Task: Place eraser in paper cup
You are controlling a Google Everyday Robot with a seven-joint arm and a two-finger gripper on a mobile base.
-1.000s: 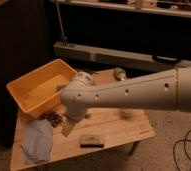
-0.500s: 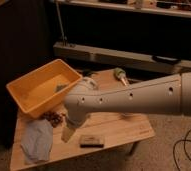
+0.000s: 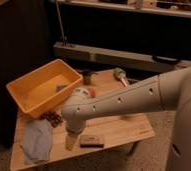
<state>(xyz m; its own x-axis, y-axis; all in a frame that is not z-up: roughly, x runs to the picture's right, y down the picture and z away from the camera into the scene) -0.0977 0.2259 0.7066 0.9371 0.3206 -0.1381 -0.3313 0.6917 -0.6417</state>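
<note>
The eraser [image 3: 91,141] is a dark flat block lying on the wooden table [image 3: 124,131] near its front edge. My gripper [image 3: 70,141] hangs down from the pale arm [image 3: 119,102], just left of the eraser and low over the table. The white paper cup [image 3: 79,91] peeks out behind the arm; most of it is hidden. An orange ball [image 3: 92,92] sits by the arm's wrist.
A yellow bin [image 3: 39,92] stands at the table's back left. A blue cloth [image 3: 36,141] lies at front left, with a brown pile [image 3: 53,118] beside it. A small dark cup [image 3: 87,76] and a green-headed object [image 3: 121,76] are at the back.
The arm has come down a little. The gripper has dropped to just left of the eraser. The eraser has not moved.
</note>
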